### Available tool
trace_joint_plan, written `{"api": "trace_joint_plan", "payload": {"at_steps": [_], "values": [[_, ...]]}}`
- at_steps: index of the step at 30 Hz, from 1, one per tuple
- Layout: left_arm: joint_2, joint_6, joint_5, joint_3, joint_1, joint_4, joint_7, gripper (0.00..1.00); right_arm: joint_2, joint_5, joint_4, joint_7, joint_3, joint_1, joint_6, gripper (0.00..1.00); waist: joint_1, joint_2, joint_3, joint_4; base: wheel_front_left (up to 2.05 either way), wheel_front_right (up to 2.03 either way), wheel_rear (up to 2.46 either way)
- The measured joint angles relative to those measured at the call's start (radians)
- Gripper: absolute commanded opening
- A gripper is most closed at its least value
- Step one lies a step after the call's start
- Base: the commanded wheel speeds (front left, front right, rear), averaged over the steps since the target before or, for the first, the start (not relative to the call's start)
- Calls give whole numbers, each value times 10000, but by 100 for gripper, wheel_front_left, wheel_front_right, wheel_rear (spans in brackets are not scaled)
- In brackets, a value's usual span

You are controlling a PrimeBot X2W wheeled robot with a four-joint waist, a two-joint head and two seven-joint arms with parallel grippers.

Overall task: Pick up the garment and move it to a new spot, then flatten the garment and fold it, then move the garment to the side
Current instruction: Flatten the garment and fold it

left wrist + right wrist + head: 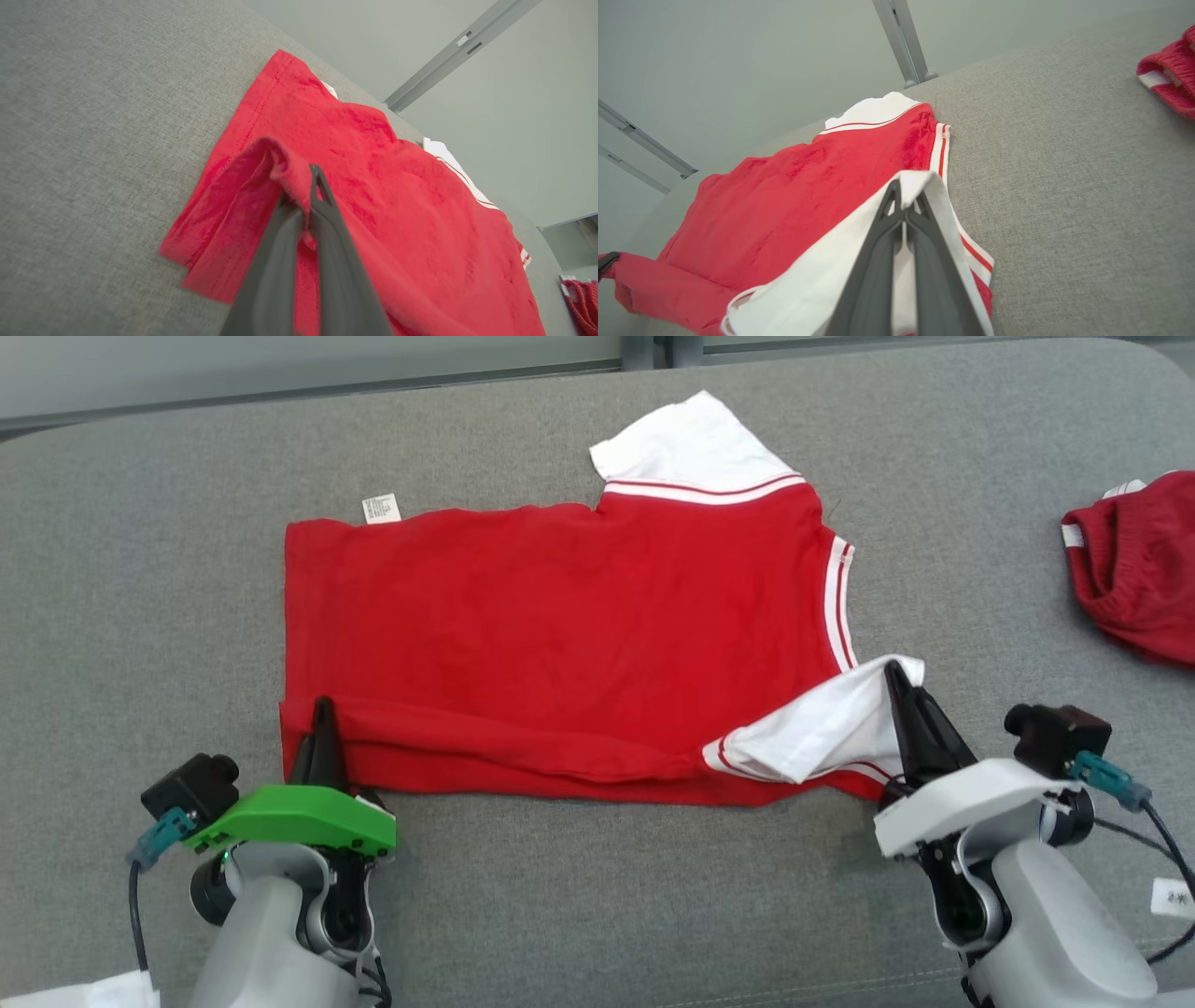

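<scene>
Garment (560, 644) lies flat mid-bench (140, 569); fold step in hand. Left gripper (322, 719) jaws pinch the near hem corner (275, 156), right gripper (904, 695) jaws pinch the near white sleeve (812, 733). Next, I'd say: lay the folded-over near edge down and open both grippers. How many layers each pinch holds: can't tell.

We see our left pincer (301, 186) clamped on a raised fold at the edge of the red shirt (397, 196), the cloth pinched between its two dark fingers (336, 261). Beyond the pincer and to its right, the shirt lies spread on the gray cushion (93, 140). Its hem runs away left of the fingertips. Farther past the pincer a white sleeve (439, 149) peeks out. Low on the right, well apart, lies a second red garment (581, 298).
</scene>
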Motion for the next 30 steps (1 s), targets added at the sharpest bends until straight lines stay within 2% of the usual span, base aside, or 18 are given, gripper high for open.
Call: {"api": "trace_joint_plan", "payload": {"at_steps": [10,17,18,19,20,21,22,23,26,30], "values": [[-4,-213,259,54,-1427,1682,-67,0,-40,311,2341,-142,765,-2290,-2,0,2,0,766,42,0,0,0],[-6,-280,462,316,-1708,1779,-79,0,-140,639,3400,-284,1542,-3286,-2,0,2,0,924,151,0,0,0],[-6,-286,472,326,-1708,1760,-81,8,-165,686,3538,-295,1628,-3400,-2,0,2,0,931,162,0,0,0],[-6,-301,489,330,-1708,1745,-81,23,-182,752,3682,-316,1685,-3498,-2,0,2,0,935,173,0,0,0],[-6,-305,500,326,-1708,1726,-81,45,-199,796,3841,-326,1745,-3601,-2,4,2,0,938,185,0,0,0],[-6,-307,531,314,-1708,1707,-81,100,-217,832,3979,-339,1797,-3694,-2,31,1,0,939,199,0,0,0],[-6,-311,543,299,-1708,1697,-81,100,-224,857,4113,-362,1839,-3785,-2,80,1,0,939,211,0,0,0],[-6,-311,546,288,-1708,1689,-82,100,-226,890,4209,-368,1848,-3863,-2,100,1,0,934,220,0,0,0],[-4,-311,665,215,-1702,1618,-84,100,-226,918,4320,-380,1891,-4031,-2,100,0,0,915,230,0,0,0],[-4,-309,838,207,-1655,1392,-92,100,-299,857,3864,-385,1662,-4062,-2,100,0,0,877,209,0,0,0]]}}
